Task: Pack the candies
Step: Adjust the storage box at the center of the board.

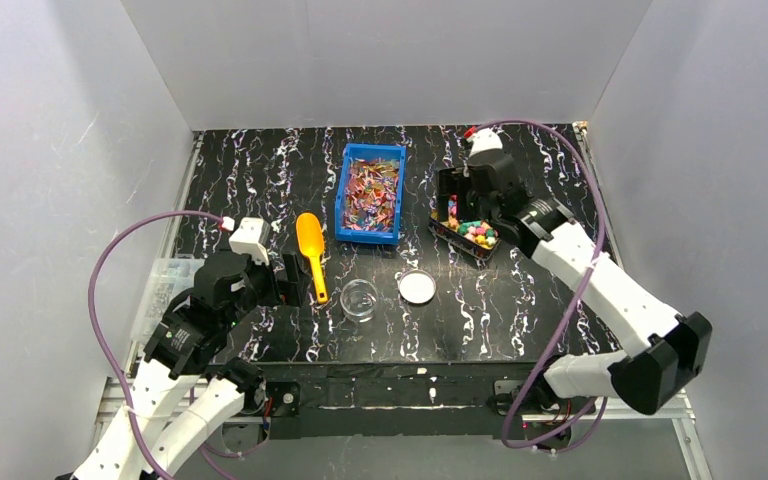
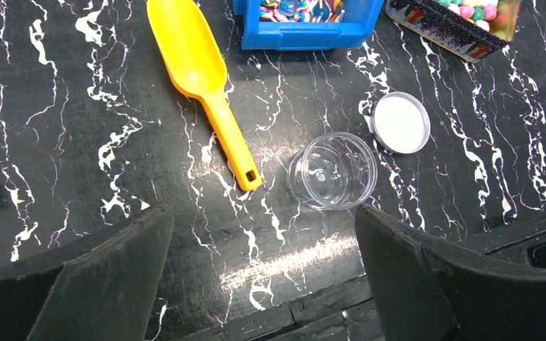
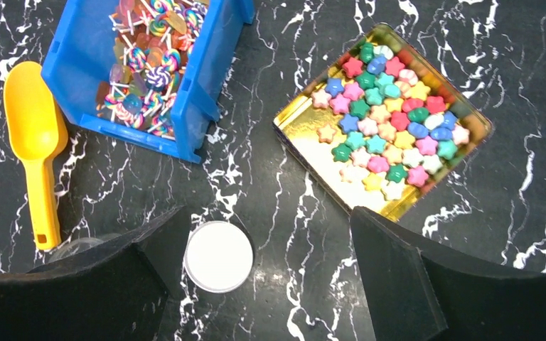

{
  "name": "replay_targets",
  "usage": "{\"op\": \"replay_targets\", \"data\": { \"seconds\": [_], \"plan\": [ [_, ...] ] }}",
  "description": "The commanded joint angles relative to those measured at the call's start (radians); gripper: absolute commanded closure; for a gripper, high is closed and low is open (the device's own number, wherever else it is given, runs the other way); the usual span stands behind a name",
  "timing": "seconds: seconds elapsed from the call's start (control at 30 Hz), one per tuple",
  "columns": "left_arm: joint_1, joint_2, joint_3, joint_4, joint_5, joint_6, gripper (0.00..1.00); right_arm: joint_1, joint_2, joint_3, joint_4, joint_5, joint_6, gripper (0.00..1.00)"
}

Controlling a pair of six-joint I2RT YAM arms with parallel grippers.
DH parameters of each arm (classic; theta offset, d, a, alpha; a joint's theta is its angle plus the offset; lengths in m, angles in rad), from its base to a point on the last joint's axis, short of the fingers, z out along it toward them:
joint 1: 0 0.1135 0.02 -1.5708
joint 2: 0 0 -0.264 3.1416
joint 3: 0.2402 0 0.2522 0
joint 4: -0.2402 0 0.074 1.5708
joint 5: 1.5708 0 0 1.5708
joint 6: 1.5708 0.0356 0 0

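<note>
At the far middle of the counter [image 1: 260, 180], you have the candies [image 3: 146, 57] in two containers. A blue bin [image 3: 78, 64] holds the shiny, swirled ones. At its 3 o'clock a gold tin [image 3: 298, 121] holds the chunky star-shaped ones in red, green, yellow, blue and pink.

A yellow scoop [image 1: 311, 252] lies at the bin's 8 o'clock, its handle pointing toward you. At 3 o'clock from the handle's end a clear jar [image 2: 333, 170] stands upright with its mouth open. Its white lid [image 2: 400, 123] lies flat just beside it, also at 3 o'clock.

Your left claw [image 2: 263, 284] hangs at the jar's 9 o'clock, jaws spread wide over bare counter. Your right claw [image 3: 266, 284] hovers by the tin, jaws likewise apart and clamped on nothing.
</note>
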State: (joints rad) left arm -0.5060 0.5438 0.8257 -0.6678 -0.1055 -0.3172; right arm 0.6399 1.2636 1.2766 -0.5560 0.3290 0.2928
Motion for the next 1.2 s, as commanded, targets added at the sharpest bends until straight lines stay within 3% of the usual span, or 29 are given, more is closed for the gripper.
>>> {"op": "replay_targets", "data": {
  "seconds": [0.0, 0.63, 0.93, 1.17],
  "plan": [
    [-0.004, -0.004, -0.005, -0.021, -0.028, -0.004, 0.01, 0.030, 0.080, 0.086, 0.050, 0.001, 0.031, 0.09],
    [-0.003, -0.025, -0.003, -0.036, -0.057, -0.004, 0.01, 0.099, 0.540, 0.417, 0.028, 0.177, 0.143, 0.13],
    [-0.003, -0.026, -0.002, -0.041, -0.059, -0.004, 0.01, 0.097, 0.750, 0.628, -0.043, 0.212, 0.160, 0.27],
    [-0.003, -0.026, -0.003, -0.041, -0.058, -0.003, 0.01, 0.080, 0.824, 0.674, -0.067, 0.208, 0.173, 0.42]
  ]
}}
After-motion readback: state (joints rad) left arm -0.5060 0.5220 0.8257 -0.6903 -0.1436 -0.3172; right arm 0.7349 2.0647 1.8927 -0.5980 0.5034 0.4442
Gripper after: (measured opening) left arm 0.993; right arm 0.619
